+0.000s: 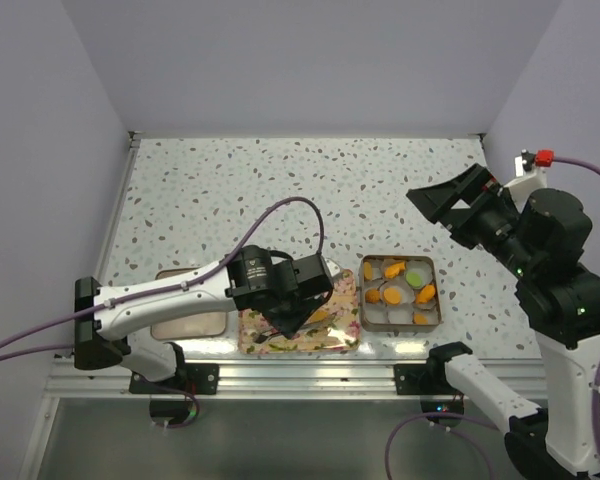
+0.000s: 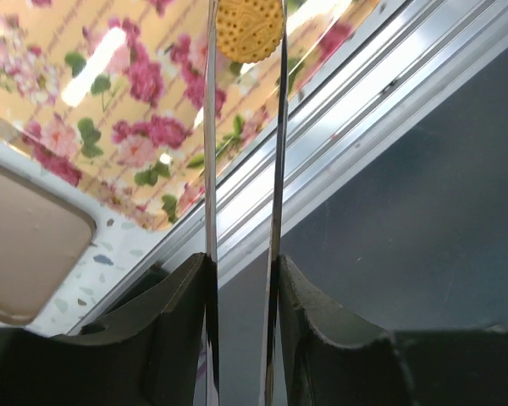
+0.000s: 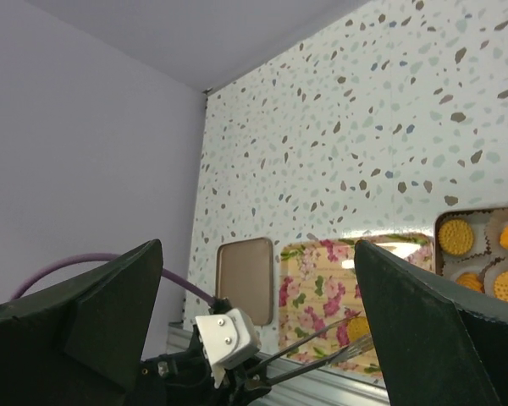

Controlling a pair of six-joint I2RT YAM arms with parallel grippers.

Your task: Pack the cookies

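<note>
At the left of the bench (image 1: 280,190), near the front edge, lies a plain beige tray (image 1: 195,322), and the left arm crosses over its far side. Just to the right of it, almost touching, sits a tray with a pink flower pattern (image 1: 342,336). The left pincer (image 2: 246,25) hangs over this flowered tray, near its middle. Its two long thin blades stand a narrow gap apart, nearly parallel, and grip one round orange cookie (image 2: 251,32) between their tips. The cookie is held roughly flat, with its dotted face turned to the wrist camera and its sides touching both blades. Whether it touches the flowered tray beneath cannot be told. A metal rail (image 2: 339,161) runs along the front of the bench, just past the tray.

Right of the flowered tray, just beside it, stands a small square tin (image 1: 436,290). Inside it are white paper cups (image 1: 395,312) and the other cookies (image 1: 391,296), mostly orange, some lying in cups and some tilted. One light green cookie (image 1: 417,271) lies near the tin's far edge.

Farther right, the right arm stands raised above the bench, well apart from the tin. The right pincer (image 1: 452,198) is spread as wide as it goes, with nothing between its dark fingers (image 3: 110,313).
</note>
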